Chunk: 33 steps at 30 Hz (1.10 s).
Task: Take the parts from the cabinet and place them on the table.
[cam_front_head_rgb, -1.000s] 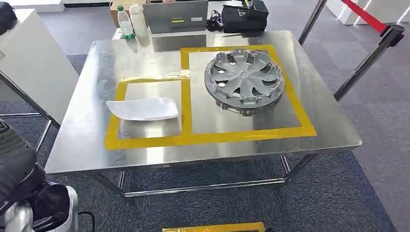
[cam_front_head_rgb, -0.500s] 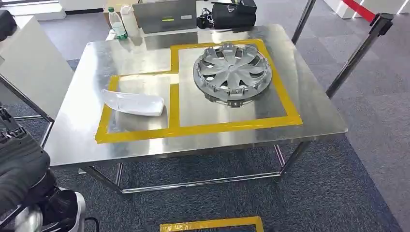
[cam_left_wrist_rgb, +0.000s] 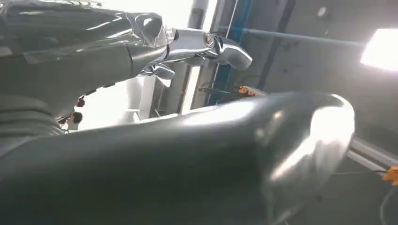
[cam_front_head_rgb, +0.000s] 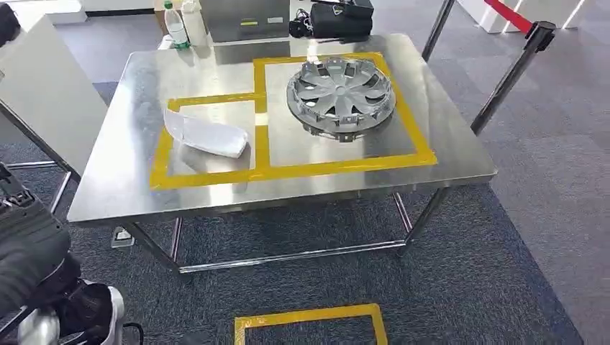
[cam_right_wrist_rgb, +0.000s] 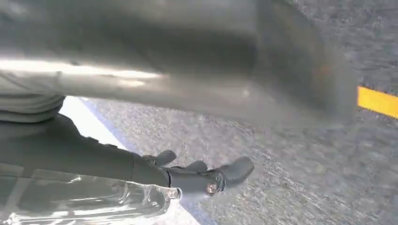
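Bottles (cam_front_head_rgb: 181, 21) and black bag (cam_front_head_rgb: 332, 19) at table's far edge cut off by frame top, labels too small to read. My left hand (cam_left_wrist_rgb: 187, 44): thumb fills wrist view, blocks most of what's behind it. My right hand (cam_right_wrist_rgb: 197, 176): thumb blurred up close, covers much of the floor. Can't tell grip state for either hand.

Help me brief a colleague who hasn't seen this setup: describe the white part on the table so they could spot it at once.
On the steel table, yellow tape marks two boxes. The white part lies in the smaller box, on the side toward the bottles. It is a smooth, elongated white shell lying flat, unlike the round, spoked silver wheel cover in the larger box beside it.
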{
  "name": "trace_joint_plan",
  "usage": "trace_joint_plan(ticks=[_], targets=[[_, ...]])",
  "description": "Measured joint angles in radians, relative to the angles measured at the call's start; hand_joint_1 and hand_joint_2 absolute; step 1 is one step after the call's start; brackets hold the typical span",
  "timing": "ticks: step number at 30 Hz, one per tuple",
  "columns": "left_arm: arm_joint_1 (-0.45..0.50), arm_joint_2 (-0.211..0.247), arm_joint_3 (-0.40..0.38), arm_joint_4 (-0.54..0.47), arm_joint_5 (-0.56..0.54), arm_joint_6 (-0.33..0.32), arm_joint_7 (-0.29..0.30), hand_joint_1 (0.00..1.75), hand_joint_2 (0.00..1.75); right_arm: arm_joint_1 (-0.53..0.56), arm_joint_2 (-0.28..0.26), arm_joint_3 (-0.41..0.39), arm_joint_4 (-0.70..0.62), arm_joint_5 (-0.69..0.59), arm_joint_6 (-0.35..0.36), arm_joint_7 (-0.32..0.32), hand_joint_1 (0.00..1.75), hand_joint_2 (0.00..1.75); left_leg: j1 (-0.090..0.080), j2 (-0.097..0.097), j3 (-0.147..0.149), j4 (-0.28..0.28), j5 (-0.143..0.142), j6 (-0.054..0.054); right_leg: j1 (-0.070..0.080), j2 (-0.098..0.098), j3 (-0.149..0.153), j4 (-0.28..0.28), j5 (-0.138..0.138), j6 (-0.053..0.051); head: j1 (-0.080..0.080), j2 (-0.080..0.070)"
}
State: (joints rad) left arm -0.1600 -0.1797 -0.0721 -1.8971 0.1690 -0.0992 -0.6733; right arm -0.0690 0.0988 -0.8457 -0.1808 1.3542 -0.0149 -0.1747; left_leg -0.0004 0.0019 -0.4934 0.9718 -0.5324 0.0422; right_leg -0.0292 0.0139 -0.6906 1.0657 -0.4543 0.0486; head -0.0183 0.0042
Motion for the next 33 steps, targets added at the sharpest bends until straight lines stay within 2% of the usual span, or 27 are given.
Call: trace_joint_plan(ticks=[1,2,3,4,5,7,8,9,10,11,13,14,15,17,18,19,20,21,22,23,24,25,27,28,29,31,33], targets=[[0.001,0.0,0.0,0.0,0.0,0.0,0.0,0.0,0.0,0.0,0.0,0.0,0.0,0.001,0.0,0.0,0.0,0.0,-0.001,0.005,-0.015,0.0,0.012,0.004,0.001,-0.001,-0.017,0.073,-0.073,0.002,0.001,0.0],[0.001,0.0,0.0,0.0,0.0,0.0,0.001,0.0,0.0,-0.001,0.0,0.0,0.0,0.001,0.0,0.0,0.0,0.0,-0.003,0.008,-0.03,0.0,0.024,0.006,0.003,-0.001,-0.03,0.146,-0.127,0.005,0.001,0.0],[0.002,0.0,0.0,0.001,0.0,-0.001,0.002,0.0,0.0,-0.002,-0.001,0.0,0.0,0.001,0.0,0.0,0.0,0.0,-0.005,0.012,-0.044,0.001,0.036,0.007,0.004,-0.001,-0.037,0.212,-0.153,0.007,0.003,0.0],[0.003,0.0,0.0,0.002,0.0,-0.002,0.002,0.0,0.0,-0.002,-0.002,0.0,0.0,0.001,0.0,0.0,0.0,0.0,-0.007,0.016,-0.055,0.003,0.048,0.007,0.004,-0.001,-0.034,0.257,-0.145,0.006,0.001,0.0],[0.004,0.0,0.0,0.003,-0.001,-0.004,0.002,0.0,0.0,-0.001,-0.002,0.0,0.0,0.001,0.0,0.0,0.0,0.0,-0.009,0.018,-0.074,0.006,0.061,0.007,0.004,-0.002,-0.012,0.265,-0.107,0.004,0.001,0.0],[0.003,0.0,0.0,0.006,-0.003,-0.008,0.003,0.0,0.0,-0.001,-0.002,0.0,0.0,0.0,0.0,0.0,0.0,0.0,-0.011,0.022,-0.107,0.015,0.081,0.004,0.006,-0.003,0.09,0.157,-0.037,-0.004,0.001,0.0],[0.002,0.0,-0.001,0.007,-0.004,-0.009,0.003,0.0,0.0,-0.002,-0.002,0.0,0.0,0.0,0.0,0.0,0.0,0.0,-0.011,0.022,-0.115,0.02,0.088,0.001,0.008,-0.006,0.161,0.063,-0.043,-0.009,0.001,0.0],[0.001,0.0,-0.001,0.007,-0.005,-0.009,0.003,0.0,0.0,-0.003,-0.003,0.0,-0.001,-0.001,0.0,0.0,0.0,0.0,-0.016,0.023,-0.124,0.028,0.092,-0.003,0.014,-0.013,0.224,-0.031,-0.079,-0.013,0.001,0.0],[-0.001,0.0,-0.001,0.008,-0.006,-0.01,0.003,0.0,0.0,-0.005,-0.002,0.0,0.0,-0.001,0.0,0.0,0.0,0.0,-0.016,0.025,-0.128,0.032,0.099,-0.009,0.015,-0.015,0.247,-0.08,-0.101,-0.016,-0.002,0.0],[-0.002,0.0,-0.001,0.009,-0.007,-0.01,0.003,0.0,0.0,-0.006,-0.002,0.0,0.0,-0.001,0.0,0.0,0.0,0.0,-0.015,0.028,-0.132,0.033,0.108,-0.014,0.018,-0.013,0.238,-0.085,-0.103,-0.019,0.001,0.0],[-0.003,0.0,-0.001,0.011,-0.008,-0.01,0.003,0.0,0.0,-0.001,-0.001,0.0,0.0,-0.002,0.0,0.0,0.0,0.0,-0.015,0.029,-0.137,0.028,0.128,-0.026,0.016,-0.012,0.225,-0.087,-0.086,-0.038,0.0,0.0],[-0.003,0.001,0.0,0.013,-0.009,-0.01,0.003,0.0,0.0,-0.001,0.002,0.0,0.0,-0.002,0.0,0.0,0.0,0.0,-0.01,0.019,-0.147,0.034,0.11,-0.032,0.011,-0.016,0.215,-0.088,-0.074,-0.044,0.002,0.0],[-0.003,0.001,0.0,0.013,-0.009,-0.01,0.003,0.0,0.0,-0.002,0.001,-0.001,0.0,-0.002,0.0,0.0,0.0,0.0,-0.008,0.009,-0.16,0.062,0.056,-0.039,0.01,-0.017,0.2,-0.088,-0.062,-0.052,-0.003,0.0],[-0.003,0.003,0.0,0.015,-0.011,-0.01,0.003,0.0,0.0,-0.002,0.003,-0.001,0.0,-0.002,0.0,0.0,0.0,0.0,0.001,0.004,-0.196,0.205,-0.071,-0.052,0.01,-0.017,0.168,-0.087,-0.035,-0.055,-0.004,0.0],[-0.003,0.003,0.0,0.016,-0.011,-0.01,0.003,0.0,0.0,-0.002,0.003,-0.001,0.0,-0.002,0.0,0.0,0.0,0.0,0.004,0.004,-0.211,0.279,-0.104,-0.056,0.01,-0.018,0.155,-0.086,-0.022,-0.054,-0.005,0.0],[-0.003,0.004,0.0,0.018,-0.011,-0.01,0.003,0.0,0.0,-0.001,0.003,-0.001,0.0,-0.002,0.0,0.0,0.0,0.0,0.007,0.004,-0.214,0.326,-0.102,-0.058,0.009,-0.017,0.139,-0.085,-0.009,-0.052,-0.005,0.0],[-0.003,0.005,0.0,0.019,-0.011,-0.01,0.003,0.0,0.0,-0.001,0.003,-0.001,0.0,-0.002,0.0,0.0,0.0,0.0,0.01,0.004,-0.198,0.333,-0.073,-0.06,0.008,-0.017,0.122,-0.084,0.003,-0.048,-0.005,0.0],[-0.003,0.006,0.0,0.02,-0.012,-0.008,0.003,0.0,0.0,-0.001,0.003,-0.001,0.0,-0.002,0.0,0.0,0.0,0.0,0.012,0.004,-0.165,0.301,-0.034,-0.06,0.006,-0.017,0.108,-0.083,0.013,-0.044,-0.005,0.0],[-0.003,0.006,0.0,0.02,-0.013,-0.008,0.003,0.0,0.0,-0.001,0.003,-0.001,0.0,-0.002,0.0,0.0,0.0,0.0,0.014,0.004,-0.109,0.23,0.0,-0.06,0.002,-0.017,0.095,-0.081,0.023,-0.039,-0.004,0.0],[-0.004,0.006,0.0,0.02,-0.015,-0.008,0.003,0.0,0.0,-0.002,0.003,-0.001,0.0,-0.002,0.0,0.0,0.0,0.0,0.015,0.003,-0.037,0.135,0.009,-0.061,0.0,-0.015,0.085,-0.079,0.032,-0.032,-0.005,0.0],[-0.007,0.006,0.0,0.02,-0.016,-0.008,0.003,0.0,0.0,-0.001,0.003,-0.001,0.0,-0.002,0.0,0.0,0.0,0.0,0.016,-0.001,0.036,0.046,-0.01,-0.06,0.002,-0.014,0.081,-0.077,0.039,-0.025,-0.007,0.0],[-0.01,0.006,0.0,0.02,-0.017,-0.008,0.003,0.0,0.0,-0.002,0.005,-0.001,0.0,-0.002,0.0,0.0,0.0,0.0,0.012,-0.007,0.069,-0.017,-0.029,-0.056,0.003,-0.013,0.075,-0.073,0.047,-0.017,-0.003,0.0],[-0.009,0.006,0.0,0.02,-0.017,-0.008,0.003,0.0,0.0,-0.002,0.005,-0.001,0.0,-0.002,0.0,0.0,0.0,0.0,0.006,-0.008,0.05,-0.01,-0.028,-0.044,-0.001,-0.014,0.07,-0.078,0.069,-0.001,-0.005,0.0],[-0.009,0.006,0.001,0.02,-0.017,-0.008,0.003,0.0,0.0,0.0,0.005,-0.001,0.0,-0.001,0.0,0.0,0.0,0.0,0.004,-0.007,0.045,-0.009,-0.021,-0.032,-0.002,-0.014,0.069,-0.083,0.079,0.008,-0.003,0.0],[-0.01,0.006,0.001,0.021,-0.017,-0.008,0.003,0.0,0.0,0.001,0.005,0.0,0.0,0.0,0.0,0.0,0.0,0.0,0.012,0.0,0.028,-0.013,-0.005,-0.016,-0.008,-0.014,0.063,-0.077,0.071,0.011,-0.003,0.0],[-0.01,0.006,0.001,0.022,-0.018,-0.008,0.003,0.0,0.0,0.002,0.007,0.0,0.0,0.0,0.0,0.0,0.0,0.0,0.007,0.004,0.002,-0.012,0.015,0.0,-0.005,-0.014,0.031,0.008,-0.046,0.011,0.001,0.0],[-0.009,0.006,0.002,0.023,-0.019,-0.007,0.002,0.0,0.0,0.002,0.006,0.0,0.0,0.0,0.0,0.0,0.0,0.0,0.0,0.007,-0.028,-0.011,0.041,0.006,0.0,-0.014,-0.004,0.163,-0.151,0.012,0.001,0.0]])
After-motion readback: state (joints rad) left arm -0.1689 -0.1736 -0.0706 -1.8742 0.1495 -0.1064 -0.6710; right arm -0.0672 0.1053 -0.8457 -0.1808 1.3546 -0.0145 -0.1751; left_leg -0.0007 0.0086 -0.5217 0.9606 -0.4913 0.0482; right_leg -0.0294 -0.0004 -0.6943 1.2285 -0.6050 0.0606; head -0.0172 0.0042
